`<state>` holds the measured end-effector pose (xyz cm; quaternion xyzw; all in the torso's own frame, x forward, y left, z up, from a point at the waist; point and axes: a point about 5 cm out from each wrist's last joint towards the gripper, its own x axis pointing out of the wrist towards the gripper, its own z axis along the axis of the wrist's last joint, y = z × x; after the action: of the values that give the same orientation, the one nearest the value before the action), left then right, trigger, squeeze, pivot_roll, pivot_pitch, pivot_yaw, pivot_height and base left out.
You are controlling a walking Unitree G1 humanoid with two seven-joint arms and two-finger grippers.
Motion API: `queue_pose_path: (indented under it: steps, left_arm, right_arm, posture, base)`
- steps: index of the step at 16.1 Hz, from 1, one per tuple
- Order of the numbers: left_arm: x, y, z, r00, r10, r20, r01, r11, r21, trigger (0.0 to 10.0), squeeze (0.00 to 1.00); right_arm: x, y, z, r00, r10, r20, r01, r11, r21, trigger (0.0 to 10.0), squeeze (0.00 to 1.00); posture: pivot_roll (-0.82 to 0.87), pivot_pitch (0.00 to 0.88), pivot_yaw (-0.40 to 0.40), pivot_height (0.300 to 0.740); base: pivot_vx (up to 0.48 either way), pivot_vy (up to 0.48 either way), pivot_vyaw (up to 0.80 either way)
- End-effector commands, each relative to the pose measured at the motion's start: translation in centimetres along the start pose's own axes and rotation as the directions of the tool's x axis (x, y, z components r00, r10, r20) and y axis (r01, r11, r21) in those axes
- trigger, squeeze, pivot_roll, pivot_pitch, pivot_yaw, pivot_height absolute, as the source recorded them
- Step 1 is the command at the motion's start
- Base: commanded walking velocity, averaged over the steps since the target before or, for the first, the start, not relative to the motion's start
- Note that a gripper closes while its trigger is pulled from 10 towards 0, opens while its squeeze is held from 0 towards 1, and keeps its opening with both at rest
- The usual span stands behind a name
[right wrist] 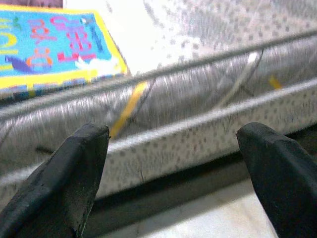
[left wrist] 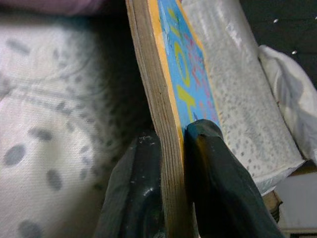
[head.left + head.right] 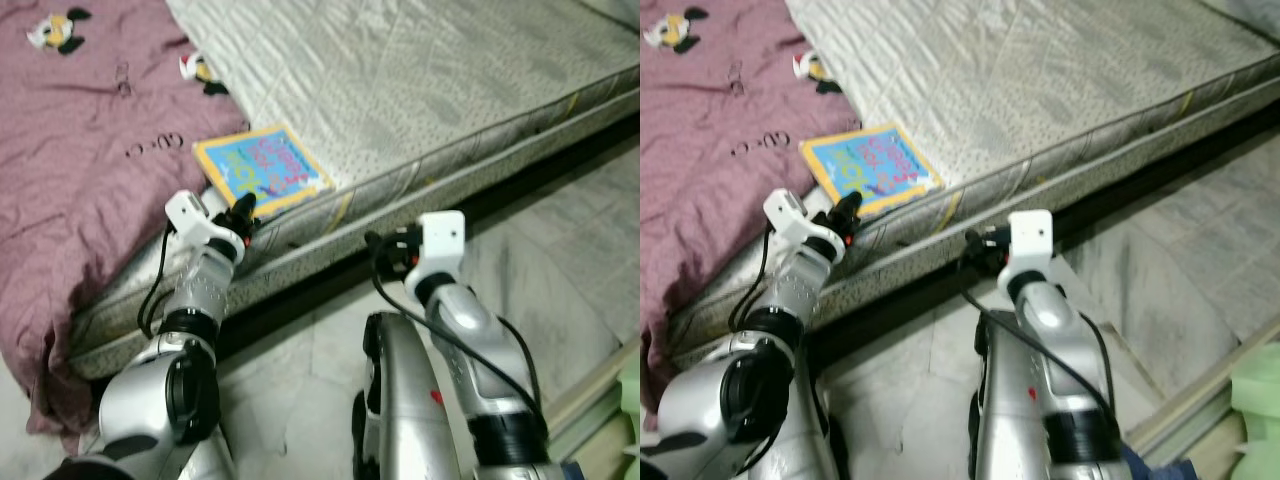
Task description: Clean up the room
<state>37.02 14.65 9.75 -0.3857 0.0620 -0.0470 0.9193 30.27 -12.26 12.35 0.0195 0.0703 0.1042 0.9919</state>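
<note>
Left tool (image 3: 243,212) reaches forward from the robot's left side and pinches the near edge of a children's book (image 3: 262,169), one black finger on the blue cover and the other beneath it. In the left wrist view the fingers (image 2: 218,178) press against both faces of the thick stack of board pages, close to a corner. The book, blue with a yellow border and bright lettering, lies tilted on the bare grey mattress (image 3: 420,90), right at its near edge, just beside a rumpled mauve blanket (image 3: 80,180) that covers the left part of the bed.

The book looks stiff and fairly light, a board book that should not bend or sag when lifted by one edge. Its glossy cover may be slippery, so a grip set deeper over the edge, away from the corner, would probably hold steadier.

The left arm is stretched out and slightly upward, the wrist level with the mattress top. To the right, the right arm is bent at the elbow and raised before the mattress side. The right tool (image 3: 385,250) has its fingers (image 1: 79,163) spread wide and holds nothing, pointing at the quilted mattress side above the pale tiled floor (image 3: 560,270).
</note>
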Motion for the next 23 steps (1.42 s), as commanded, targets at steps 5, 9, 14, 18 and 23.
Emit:
queue_pose_path:
  steps: [5,9,14,18,23]
  left_arm:
    - [-0.2,1.1,2.4,0.996,0.02,0.084,-0.025,0.998,0.055,0.0,0.0]
    - [0.0,-1.0,6.4,0.965,-0.128,0.228,0.072,0.968,0.24,0.0,0.0]
    - [-3.4,-2.8,9.0,0.893,-0.27,0.36,0.085,0.887,0.454,0.0,0.0]
    - [-7.0,-1.2,6.4,0.925,-0.186,0.332,-0.028,0.837,0.547,10.0,0.0]
    - [-9.0,0.3,5.2,0.939,-0.098,0.33,-0.134,0.779,0.612,10.0,0.0]
  right_arm:
    - [2.7,0.6,0.8,0.998,-0.008,0.067,0.009,1.0,-0.018,10.0,0.0]
    - [4.0,1.0,0.8,0.994,-0.019,0.109,0.019,1.0,-0.004,10.0,0.0]
    - [4.3,1.1,1.6,0.979,-0.011,0.206,0.002,0.999,0.042,10.0,0.0]
    - [4.6,1.5,1.6,0.973,0.034,0.229,-0.048,0.997,0.059,10.0,0.0]
    - [4.6,2.9,1.6,0.966,0.091,0.243,-0.115,0.989,0.088,10.0,0.0]
  posture:
    - [-0.08,0.0,-0.022,0.487]
    - [-0.03,0.0,-0.02,0.487]
    - [-0.02,0.0,-0.019,0.487]
    - [0.01,0.0,-0.049,0.511]
    - [0.07,0.0,-0.086,0.57]
  base:
    - [0.0,0.0,0.0]
    - [0.0,0.0,0.0]
    - [0.0,0.0,0.0]
    - [0.0,0.0,0.0]
    - [0.0,0.0,0.0]
